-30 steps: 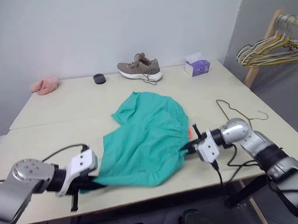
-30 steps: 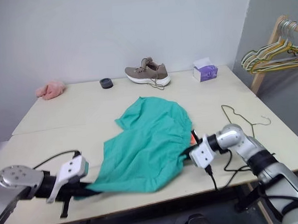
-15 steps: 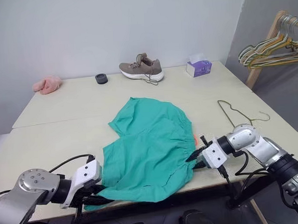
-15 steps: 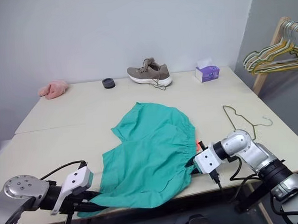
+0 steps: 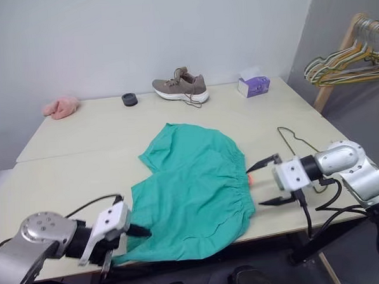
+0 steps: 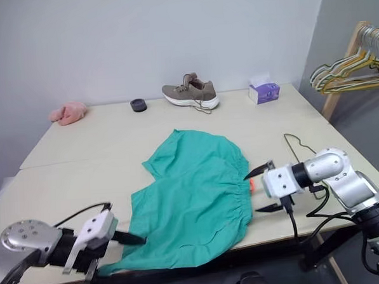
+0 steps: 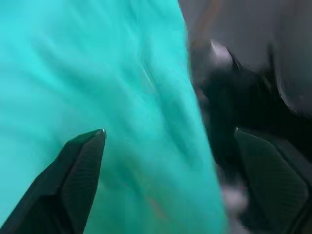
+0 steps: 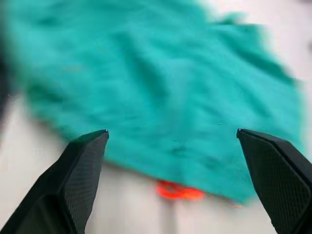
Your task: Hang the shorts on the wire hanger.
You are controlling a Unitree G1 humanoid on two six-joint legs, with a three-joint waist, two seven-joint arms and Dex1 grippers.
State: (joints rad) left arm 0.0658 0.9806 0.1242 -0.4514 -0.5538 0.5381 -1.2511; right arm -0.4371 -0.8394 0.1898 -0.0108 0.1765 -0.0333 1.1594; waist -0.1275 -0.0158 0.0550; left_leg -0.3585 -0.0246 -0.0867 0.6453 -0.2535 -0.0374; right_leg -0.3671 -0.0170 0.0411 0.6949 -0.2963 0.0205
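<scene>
**Two open grippers flank teal shorts lying flat on the table**

Your shorts (image 5: 192,193) are spread loose on the pale table (image 5: 81,141), near its front edge and a little right of centre. They are teal-green, with a gathered waistband running along the 3 o'clock side and a small orange-red tag (image 5: 249,177) poking out at that edge. The near hem reaches the front edge of the table at 6 o'clock.

At 3 o'clock from the shorts you have the right gripper (image 5: 266,183), its two black fingers spread wide apart, one above the other, tips pointing at the waistband and just clear of the cloth. It holds nothing. In its wrist view the tag lies between the fingers, on the table at the cloth's edge.

At 8 o'clock from the shorts, at the near left corner of the cloth, you have the left gripper (image 6: 122,244). Its jaws also stand apart and grip nothing; one finger tip lies just at the cloth's edge.

Beyond the right gripper, at 2 o'clock from the shorts, the wire hanger (image 5: 297,142) lies flat on the table, thin and dark, apart from the cloth.

Along the far edge, from 10 to 1 o'clock, sit a pink fluffy cloth (image 5: 59,107), a small black ring (image 5: 129,99), a brown shoe (image 5: 180,88) and a purple tissue box (image 5: 253,84). Off the table at 2 o'clock, a bunch of hangers (image 5: 344,67) hangs on a wooden rack (image 5: 338,61).
</scene>
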